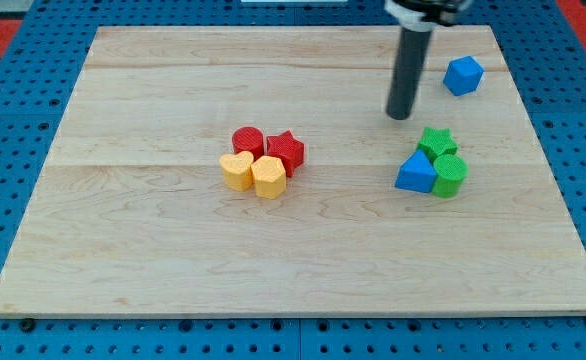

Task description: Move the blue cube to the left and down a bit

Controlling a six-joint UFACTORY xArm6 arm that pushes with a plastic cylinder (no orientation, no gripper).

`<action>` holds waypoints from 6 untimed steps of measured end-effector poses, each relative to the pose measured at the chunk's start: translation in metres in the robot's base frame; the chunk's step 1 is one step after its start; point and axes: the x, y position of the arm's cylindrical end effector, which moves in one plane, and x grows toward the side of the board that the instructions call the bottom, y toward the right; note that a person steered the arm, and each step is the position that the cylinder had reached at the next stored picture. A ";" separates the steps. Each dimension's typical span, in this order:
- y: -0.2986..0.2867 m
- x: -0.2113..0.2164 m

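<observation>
Wooden board (173, 250) on blue pegboard, my tip (401, 115) — no end effector jaws — left of blue cube (463, 75), apart.

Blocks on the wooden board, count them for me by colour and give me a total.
Red: 2, a red cylinder block and a red star block.
Yellow: 2, a yellow heart block and a yellow hexagon block.
Green: 2, a green star block and a green cylinder block.
Blue: 2, a blue cube and a blue triangular block.
Total: 8
</observation>
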 end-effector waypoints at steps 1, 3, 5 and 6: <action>0.062 0.001; 0.127 -0.041; 0.065 -0.065; 0.037 -0.065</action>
